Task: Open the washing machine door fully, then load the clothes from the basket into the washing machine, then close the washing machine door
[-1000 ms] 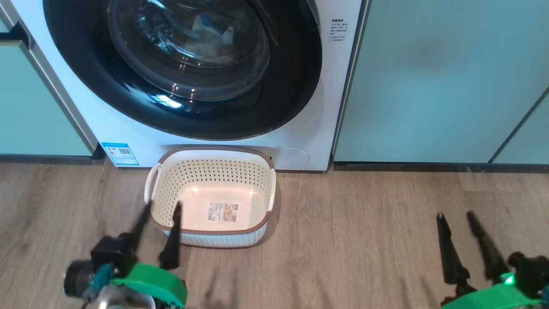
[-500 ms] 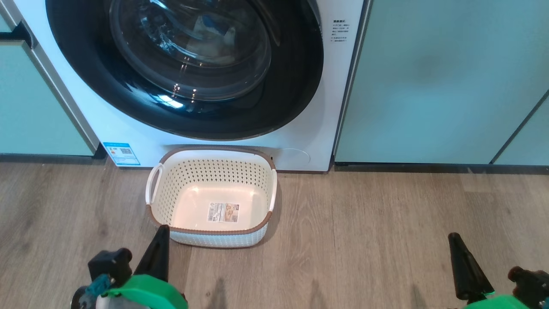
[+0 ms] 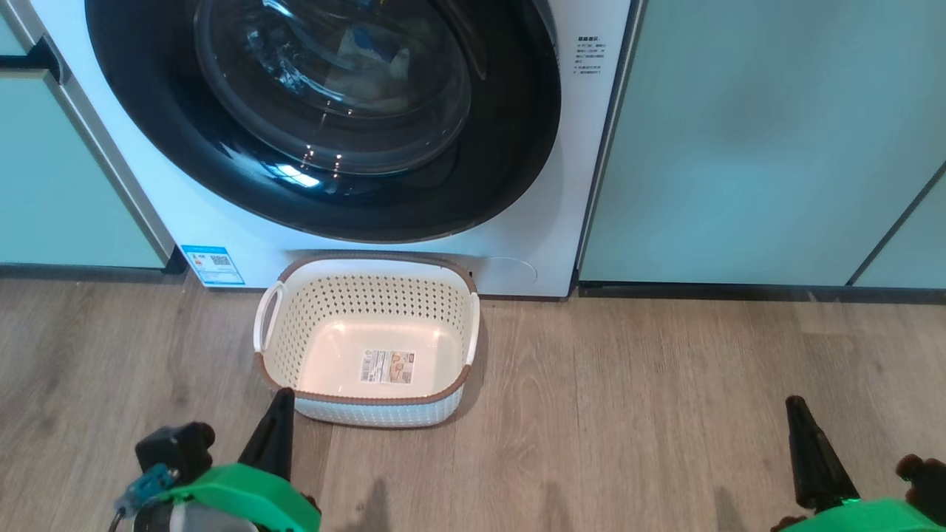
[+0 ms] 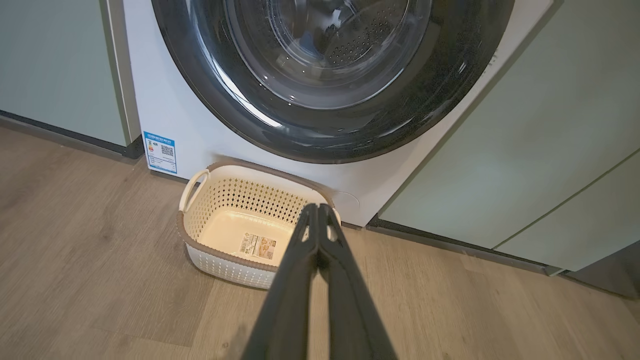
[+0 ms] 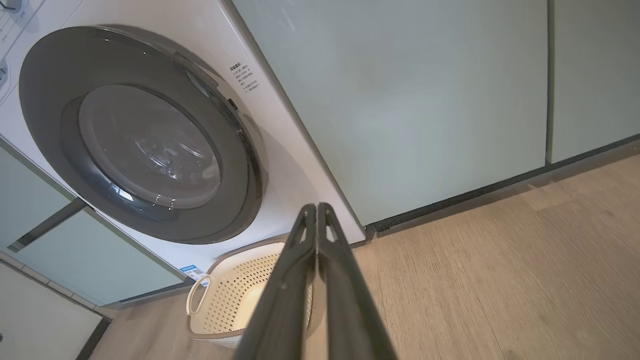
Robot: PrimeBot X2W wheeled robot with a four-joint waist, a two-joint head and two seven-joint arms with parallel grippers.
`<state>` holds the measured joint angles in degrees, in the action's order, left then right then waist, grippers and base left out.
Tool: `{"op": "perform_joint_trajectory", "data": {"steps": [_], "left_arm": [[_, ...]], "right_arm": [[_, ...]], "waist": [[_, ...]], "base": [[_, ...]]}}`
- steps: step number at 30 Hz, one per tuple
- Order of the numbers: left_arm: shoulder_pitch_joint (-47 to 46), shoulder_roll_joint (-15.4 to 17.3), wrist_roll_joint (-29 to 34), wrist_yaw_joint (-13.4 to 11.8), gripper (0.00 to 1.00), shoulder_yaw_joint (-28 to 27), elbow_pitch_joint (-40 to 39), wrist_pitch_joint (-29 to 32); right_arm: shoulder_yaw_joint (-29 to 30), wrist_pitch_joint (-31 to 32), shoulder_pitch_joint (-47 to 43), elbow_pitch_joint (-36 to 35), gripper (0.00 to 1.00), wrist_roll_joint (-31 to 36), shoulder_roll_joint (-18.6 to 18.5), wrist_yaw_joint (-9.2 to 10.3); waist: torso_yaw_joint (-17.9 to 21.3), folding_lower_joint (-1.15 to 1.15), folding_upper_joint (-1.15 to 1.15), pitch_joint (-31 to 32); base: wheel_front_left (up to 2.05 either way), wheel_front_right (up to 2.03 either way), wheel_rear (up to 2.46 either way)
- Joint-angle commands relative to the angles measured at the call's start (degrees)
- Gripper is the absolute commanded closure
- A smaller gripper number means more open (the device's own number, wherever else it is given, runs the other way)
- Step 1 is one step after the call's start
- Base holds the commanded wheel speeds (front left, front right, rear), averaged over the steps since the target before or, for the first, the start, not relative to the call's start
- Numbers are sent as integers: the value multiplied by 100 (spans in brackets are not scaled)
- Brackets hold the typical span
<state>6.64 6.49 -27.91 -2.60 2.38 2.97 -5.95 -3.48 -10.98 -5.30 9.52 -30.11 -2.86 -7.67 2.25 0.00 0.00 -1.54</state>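
Note:
The white washing machine (image 3: 547, 214) stands between pale green cabinets. Its round black door (image 3: 510, 148) lies flat against the front, and pale and blue clothes (image 3: 373, 59) show dimly behind the glass bowl. The cream basket (image 3: 369, 299) sits on the floor just below the door, with only a label on its bottom. My left gripper (image 3: 281, 403) is shut and empty, just short of the basket's near left corner. My right gripper (image 3: 796, 406) is shut and empty over bare floor far to the right. In each wrist view the fingers (image 4: 320, 235) (image 5: 320, 235) press together.
Pale green cabinet doors (image 3: 754, 140) flank the machine on both sides, with a dark kick strip along their base. Wood-look floor (image 3: 628, 414) stretches between me and the machine. A blue label (image 3: 213, 264) marks the washer's lower left corner.
Both grippers went from open to shut. Both drew back toward the bottom of the head view, the left one off the basket's near rim. The head view shifted slightly.

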Motion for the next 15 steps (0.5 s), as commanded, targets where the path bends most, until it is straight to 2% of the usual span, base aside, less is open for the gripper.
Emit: {"op": "perform_joint_trajectory", "data": {"steps": [1, 15], "left_arm": [[-299, 38, -185, 54, 100, -98, -122, 37], [-448, 11, -1183, 202, 100, -172, 63, 184]], "right_arm": [[47, 58, 276, -147, 100, -193, -95, 4], [125, 262, 405, -60, 100, -1173, -130, 6]], "waist": [[-4, 0, 0, 2], [-38, 0, 0, 23]], "base": [[0, 0, 0], [0, 0, 0]]}}
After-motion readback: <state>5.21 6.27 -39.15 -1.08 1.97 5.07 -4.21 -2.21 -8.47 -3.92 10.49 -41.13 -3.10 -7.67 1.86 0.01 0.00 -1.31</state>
